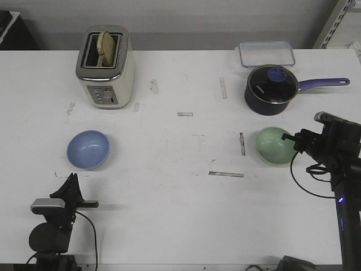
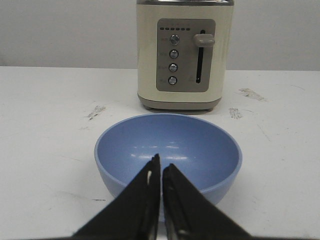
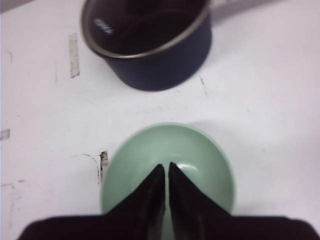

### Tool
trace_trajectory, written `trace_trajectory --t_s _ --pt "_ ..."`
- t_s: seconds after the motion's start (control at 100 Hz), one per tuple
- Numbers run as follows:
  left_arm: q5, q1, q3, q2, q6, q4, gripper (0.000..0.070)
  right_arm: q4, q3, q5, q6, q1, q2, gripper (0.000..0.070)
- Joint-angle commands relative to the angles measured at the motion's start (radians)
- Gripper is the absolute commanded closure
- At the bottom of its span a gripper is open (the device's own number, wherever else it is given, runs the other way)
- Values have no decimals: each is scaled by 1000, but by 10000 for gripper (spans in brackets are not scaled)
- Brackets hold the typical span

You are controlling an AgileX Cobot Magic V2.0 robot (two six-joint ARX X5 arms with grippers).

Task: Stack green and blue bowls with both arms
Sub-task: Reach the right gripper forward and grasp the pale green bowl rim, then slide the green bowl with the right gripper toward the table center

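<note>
The blue bowl [image 1: 88, 149] sits upright on the white table at the left. Just short of its near rim, my left gripper [image 1: 71, 179] points at it. In the left wrist view the bowl [image 2: 190, 145] lies right beyond the gripper [image 2: 161, 164], whose jaws are shut with nothing between them. The green bowl [image 1: 273, 145] rests at the right. My right gripper [image 1: 291, 137] reaches over its right rim. In the right wrist view the shut, empty gripper [image 3: 165, 168] hangs above the inside of that bowl [image 3: 145, 150].
A cream toaster [image 1: 105, 66] with bread in it stands behind the blue bowl, also in the left wrist view [image 2: 185, 55]. A dark lidded saucepan [image 1: 272, 89] with a purple handle sits just behind the green bowl. Beyond it is a clear lidded container [image 1: 266, 54].
</note>
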Motion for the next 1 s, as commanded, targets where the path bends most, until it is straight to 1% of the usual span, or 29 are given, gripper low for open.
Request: trace_trajectory --t_s 0.0,0.05,0.07,0.12,0.17,0.26,0.45,0.85,0.89,0.92,0.95,0.99 --pt "-3 2 -22 -2 4 11 699 -13 19 -26 24 -35 24 620" --pt "-3 2 -22 -2 4 11 699 -32 19 -29 22 -64 34 501" --pt "-3 2 -22 -2 4 11 698 -42 19 -33 19 -77 38 436" --pt "-3 2 -22 -2 4 11 699 -58 19 -47 3 -100 50 336" --pt "-3 2 -22 -2 4 11 698 -70 18 -59 -8 -116 61 307" --pt "-3 2 -22 -2 4 11 698 -77 15 -76 -15 -129 91 307" --pt "-3 2 -22 -2 4 11 699 -75 11 -77 -15 -129 181 307" --pt "-3 2 -22 -2 4 11 698 -26 11 -77 -22 -111 349 315" --pt "-3 2 -22 -2 4 11 699 -20 11 -77 -22 -105 358 331" --pt "-3 2 -22 -2 4 11 698 -16 11 -77 -22 -102 364 363" --pt "-3 2 -22 -2 4 11 699 -14 11 -76 -21 -98 365 413" --pt "-3 2 -22 -2 4 11 698 -8 11 -76 -21 -96 366 500"
